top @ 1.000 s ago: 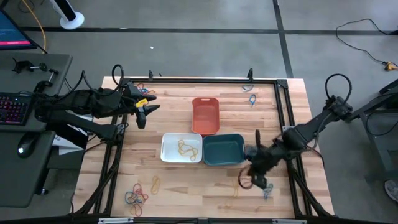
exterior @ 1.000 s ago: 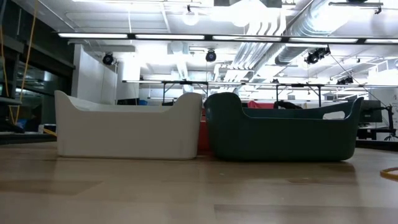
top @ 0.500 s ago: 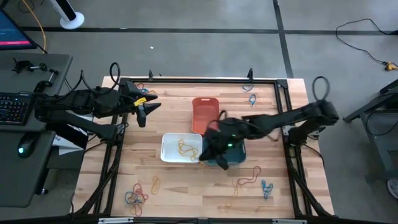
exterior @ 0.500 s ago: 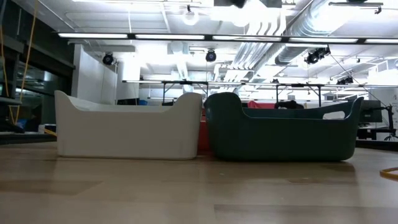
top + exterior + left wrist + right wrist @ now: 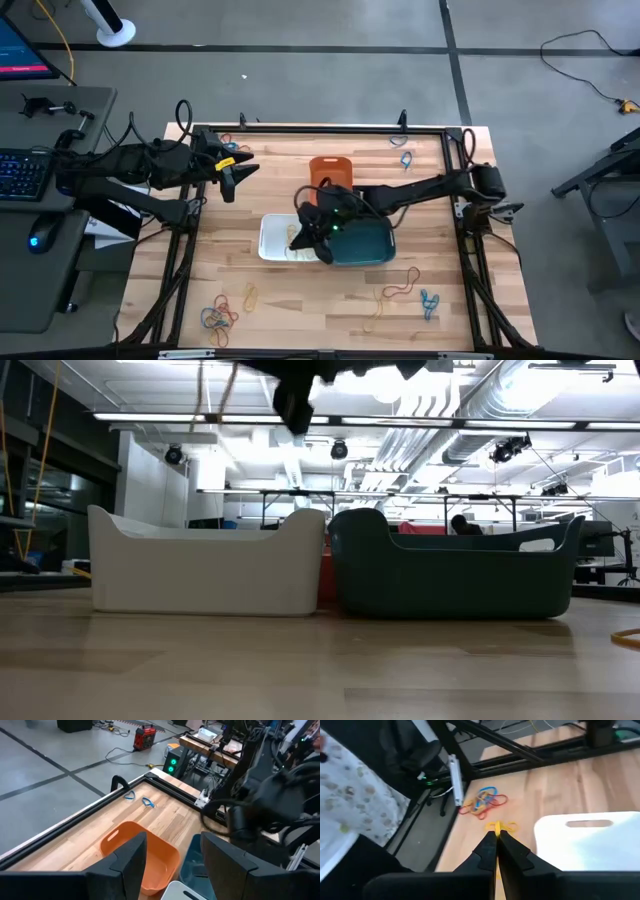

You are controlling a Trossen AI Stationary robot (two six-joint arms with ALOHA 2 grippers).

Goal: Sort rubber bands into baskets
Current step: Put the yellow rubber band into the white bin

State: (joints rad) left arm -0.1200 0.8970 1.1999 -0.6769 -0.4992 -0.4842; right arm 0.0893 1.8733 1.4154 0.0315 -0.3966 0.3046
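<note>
Three baskets stand near the middle of the worktop (image 5: 270, 310): the white basket (image 5: 272, 240) with yellow rubber bands (image 5: 296, 238) inside touches the teal basket (image 5: 366, 244), and the orange basket (image 5: 330, 166) lies just behind them. Loose bands (image 5: 218, 316) lie by the near-left corner, more near the right and far edges, with bare wood between. The right gripper (image 5: 496, 836) hangs over the white basket, fingers together on a yellow band (image 5: 501, 826); the left gripper (image 5: 240, 171), fingers apart and empty, waits at far left.

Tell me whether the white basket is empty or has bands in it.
Not empty. The high view shows yellow bands lying in the white basket, partly hidden by the right hand above it.
</note>
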